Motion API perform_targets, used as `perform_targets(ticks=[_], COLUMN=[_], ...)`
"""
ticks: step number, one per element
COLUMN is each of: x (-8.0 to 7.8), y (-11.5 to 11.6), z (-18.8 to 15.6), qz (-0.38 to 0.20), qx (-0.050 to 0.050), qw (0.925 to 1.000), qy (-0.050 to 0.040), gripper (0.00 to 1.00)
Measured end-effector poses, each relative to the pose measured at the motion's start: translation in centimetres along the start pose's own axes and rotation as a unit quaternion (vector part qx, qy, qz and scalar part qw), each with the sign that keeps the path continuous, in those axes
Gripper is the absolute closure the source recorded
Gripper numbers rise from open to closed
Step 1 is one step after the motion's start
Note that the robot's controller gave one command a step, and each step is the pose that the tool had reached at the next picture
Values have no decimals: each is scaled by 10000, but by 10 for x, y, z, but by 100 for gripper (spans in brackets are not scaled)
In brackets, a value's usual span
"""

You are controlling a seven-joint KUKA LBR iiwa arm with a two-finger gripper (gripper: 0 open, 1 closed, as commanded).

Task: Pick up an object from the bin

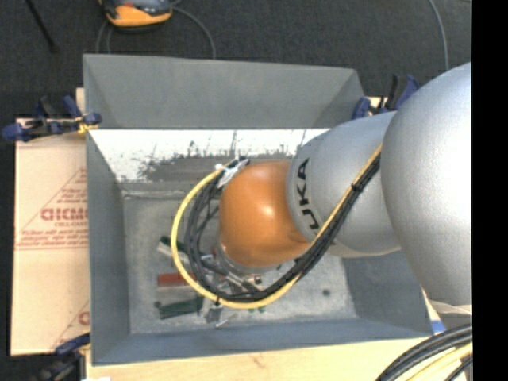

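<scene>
Red strip (168, 279), dark green piece (178, 308), just left of orange wrist cover (254, 213); grasp cannot be told

Landmark: rounded orange plastic wrist cover (254, 213), which sits over the middle of the floor of the grey sheet-metal bin (107, 236). The silver-grey metal arm link (357, 197) joins the cover from the right, passing above the bin's right wall. The yellow cable loop (181, 213) bows out to the cover's left and runs round under its front side. Left of the cover, on the floor: small pale flat piece (163, 248). Front-left of the cover: flat red oblong piece (168, 279). Just in front of that, nearest the front wall, is the dark green elongated piece (176, 308). Front-right of the cover, well apart from these: tiny dark speck (325, 294).
</scene>
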State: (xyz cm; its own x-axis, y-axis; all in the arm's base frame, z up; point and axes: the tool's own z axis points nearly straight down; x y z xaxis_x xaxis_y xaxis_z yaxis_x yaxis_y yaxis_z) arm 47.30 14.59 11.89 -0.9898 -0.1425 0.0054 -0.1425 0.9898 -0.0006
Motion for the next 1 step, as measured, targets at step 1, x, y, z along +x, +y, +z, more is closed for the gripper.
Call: perform_targets(ticks=[1], x=[-4], y=[14], z=[-101], qz=[-71], qx=[-6], qw=[10000], qy=[-38], gripper=[100])
